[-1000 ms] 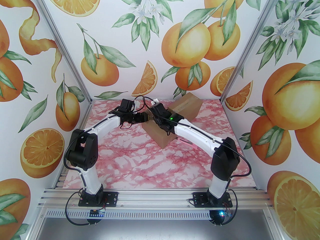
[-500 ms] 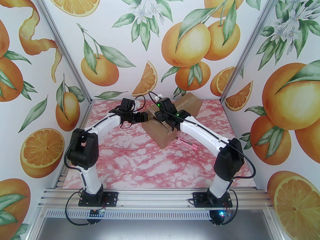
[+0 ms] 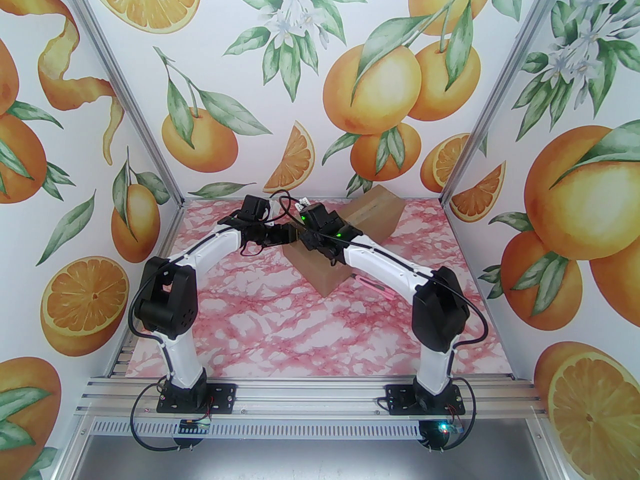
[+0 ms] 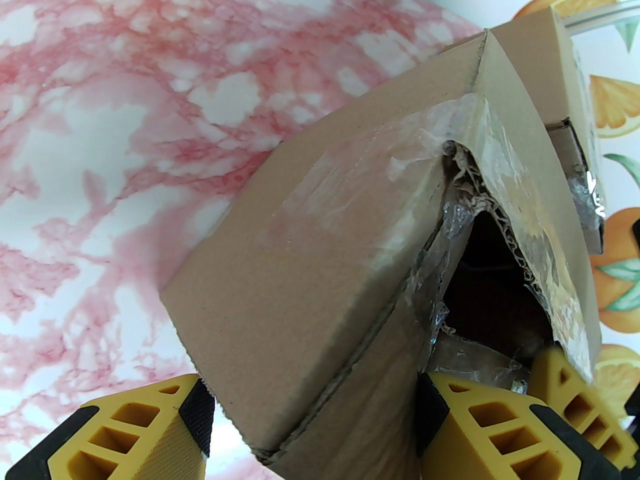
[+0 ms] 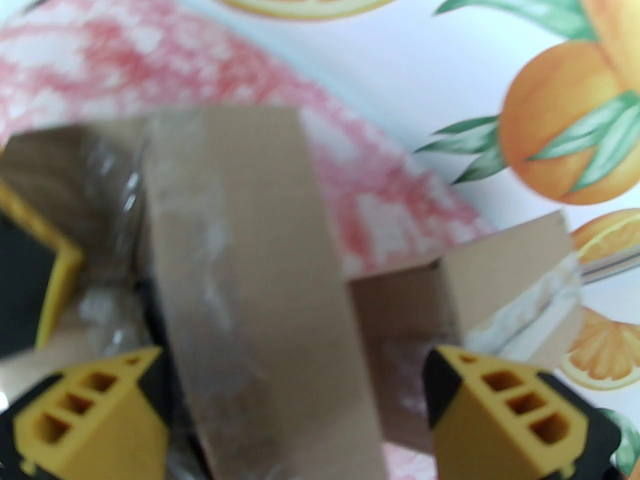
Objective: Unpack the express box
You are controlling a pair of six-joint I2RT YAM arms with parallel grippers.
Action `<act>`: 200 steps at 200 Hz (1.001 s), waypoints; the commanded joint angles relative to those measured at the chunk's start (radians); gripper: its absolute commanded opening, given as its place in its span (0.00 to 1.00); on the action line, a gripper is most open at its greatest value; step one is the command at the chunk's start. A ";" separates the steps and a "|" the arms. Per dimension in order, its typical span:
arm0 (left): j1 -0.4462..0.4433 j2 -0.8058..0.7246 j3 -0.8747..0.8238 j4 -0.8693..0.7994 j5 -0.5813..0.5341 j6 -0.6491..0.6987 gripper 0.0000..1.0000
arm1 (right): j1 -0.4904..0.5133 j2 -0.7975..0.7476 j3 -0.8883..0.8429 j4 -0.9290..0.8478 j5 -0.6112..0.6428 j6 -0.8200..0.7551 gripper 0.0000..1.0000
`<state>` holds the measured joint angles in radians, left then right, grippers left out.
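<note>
Now the express box (image 3: 320,274) lies at the far middle of the pink marbled table (image 3: 300,338), turned at an angle so that one corner points toward my bases. A second cardboard box stands behind it at the far right, close to the back wall (image 3: 310,68) with the printed oranges.

My left claw (image 4: 315,418) pinches a corner at the left end of the box: the cardboard fills the whole gap, with one pad on each side of it. Just beyond this corner the top seam is torn. There I see a dark opening (image 4: 492,288) with ragged corrugated edges and crumpled clear tape (image 4: 530,218) around it. What is inside is too dark to tell.

My right claw (image 5: 300,418) is spread wide over the same opening. A taped flap (image 5: 240,268) rises between its two fingers, close to the left one, with a free gap at the right one, so nothing is clamped there. This view is blurred.

The two claws are crowded together: one yellow fingertip (image 4: 560,373) of the right claw sits at the edge of the opening, just beside my left claw. From above, my right forearm (image 3: 385,263) crosses over the box and hides its middle. A pink knife (image 3: 374,287) lies on the table just beside the box, partly under this forearm
</note>
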<state>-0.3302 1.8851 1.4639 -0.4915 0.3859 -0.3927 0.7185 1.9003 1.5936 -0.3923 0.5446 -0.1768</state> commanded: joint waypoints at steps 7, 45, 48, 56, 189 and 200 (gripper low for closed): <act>0.003 0.069 -0.026 -0.179 -0.095 0.041 0.69 | 0.029 0.020 -0.052 0.224 0.162 -0.090 0.86; 0.003 0.074 -0.014 -0.176 -0.085 0.045 0.69 | 0.035 0.048 -0.063 0.324 0.169 -0.145 0.80; 0.003 0.074 -0.013 -0.176 -0.084 0.046 0.69 | 0.033 0.053 -0.062 0.327 0.170 -0.149 0.79; 0.003 0.075 -0.010 -0.176 -0.082 0.047 0.69 | 0.034 0.057 -0.064 0.339 0.165 -0.152 0.77; 0.063 0.024 0.015 -0.050 -0.038 0.097 0.75 | 0.036 0.044 -0.047 0.314 0.032 -0.118 0.26; 0.067 0.023 0.004 -0.022 -0.011 0.097 0.75 | 0.035 0.045 -0.040 0.303 0.020 -0.114 0.25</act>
<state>-0.2924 1.8980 1.4902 -0.4747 0.3912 -0.3389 0.7612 1.9514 1.5181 -0.1074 0.5529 -0.2951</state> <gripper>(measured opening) 0.755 0.259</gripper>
